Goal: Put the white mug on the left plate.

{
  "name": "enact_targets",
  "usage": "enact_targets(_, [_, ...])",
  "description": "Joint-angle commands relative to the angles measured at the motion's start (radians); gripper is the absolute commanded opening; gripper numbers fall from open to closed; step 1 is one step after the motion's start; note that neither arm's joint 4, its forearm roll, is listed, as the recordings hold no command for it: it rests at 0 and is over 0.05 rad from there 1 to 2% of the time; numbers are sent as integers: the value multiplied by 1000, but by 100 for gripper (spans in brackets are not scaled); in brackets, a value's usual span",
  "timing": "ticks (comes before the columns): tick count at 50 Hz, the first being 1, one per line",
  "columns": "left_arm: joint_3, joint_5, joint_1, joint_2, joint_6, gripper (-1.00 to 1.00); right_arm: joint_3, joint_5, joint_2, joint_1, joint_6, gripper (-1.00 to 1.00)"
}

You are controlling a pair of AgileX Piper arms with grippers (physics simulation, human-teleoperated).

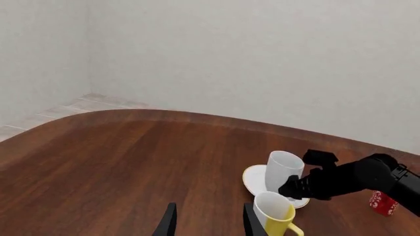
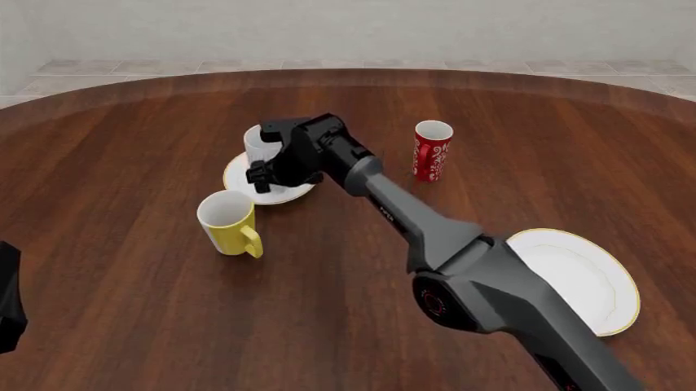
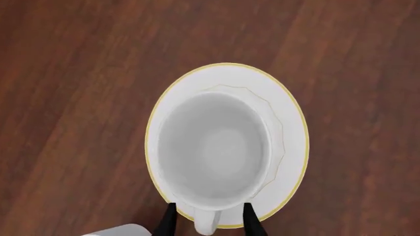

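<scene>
The tall plain white mug (image 3: 215, 155) stood upright on the small round white plate with a thin gold rim (image 3: 292, 128), its loop handle between the slightly parted fingers of the right gripper (image 3: 206, 222); whether they touched it I could not tell. A yellow mug (image 2: 227, 221) stood just beside the plate. The left gripper (image 1: 208, 221) hung open and empty.

White mug (image 3: 213, 152), gold-rimmed white plate (image 3: 292, 142), yellow mug (image 2: 228, 221), red white-patterned cup (image 2: 432, 152), brown wood table (image 2: 130, 163)
</scene>
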Motion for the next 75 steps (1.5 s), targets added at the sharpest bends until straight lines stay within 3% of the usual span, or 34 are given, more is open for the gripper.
enact_targets(1, [-1,0,0,0,0,100,2,1,3,0,1,100])
enact_targets(75, [-18,-7,-14,0,-11,100,3,120,-184,-26,-85,100])
